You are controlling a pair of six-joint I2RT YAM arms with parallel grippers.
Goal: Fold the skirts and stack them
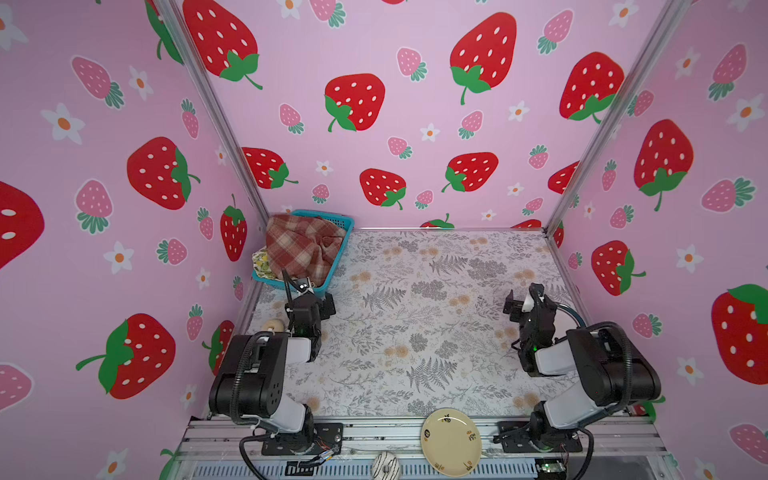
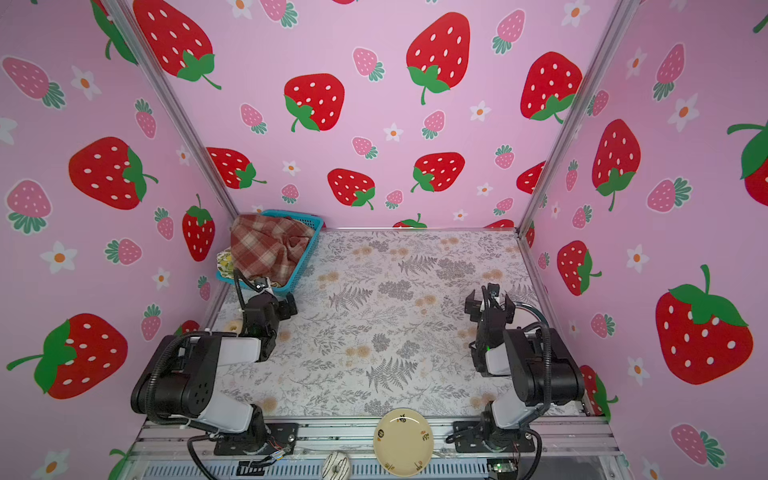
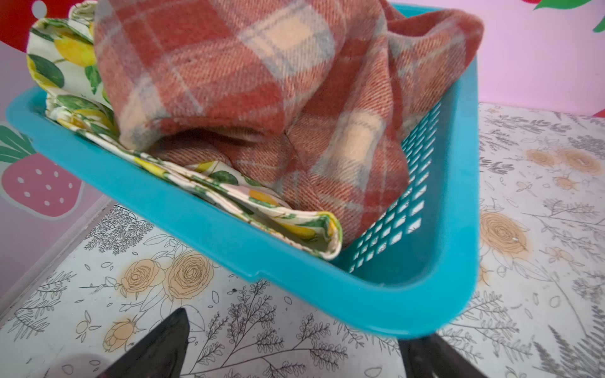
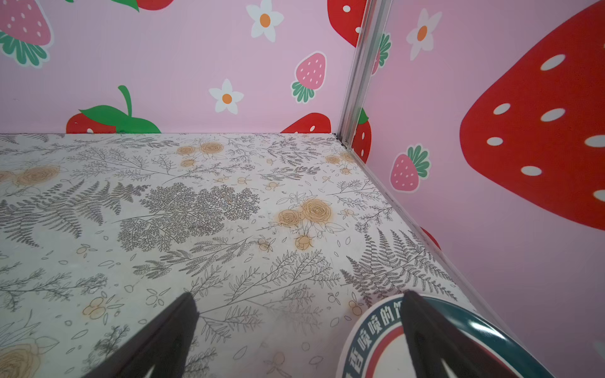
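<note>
The blue mesh basket (image 1: 345, 226) holds two skirts; the red-and-cream plaid skirt (image 1: 303, 249) lies crumpled on top and rises above the rim; the lemon-print skirt (image 1: 261, 262) lies under it and shows at the basket's left side.

The left gripper (image 1: 311, 293) hangs just beside the near wall of the basket, with its jaws spread wide and nothing between them; the right gripper (image 1: 521, 299) is well apart from the basket, across the flower-printed table (image 1: 415, 332), also fully spread and holding nothing.

The left wrist view shows more of the basket (image 3: 196, 222) than both top views do; there the lemon-print skirt (image 3: 288, 225) lies in flat layers along the near rim, below the plaid skirt (image 3: 229, 65).

The right wrist view shows a round disc with a teal rim (image 4: 491, 327) below one finger of the right gripper (image 4: 298, 296); in a top view only a teal arc appears.

Only the top views show the cream plate (image 1: 451, 440), well apart from the basket.
</note>
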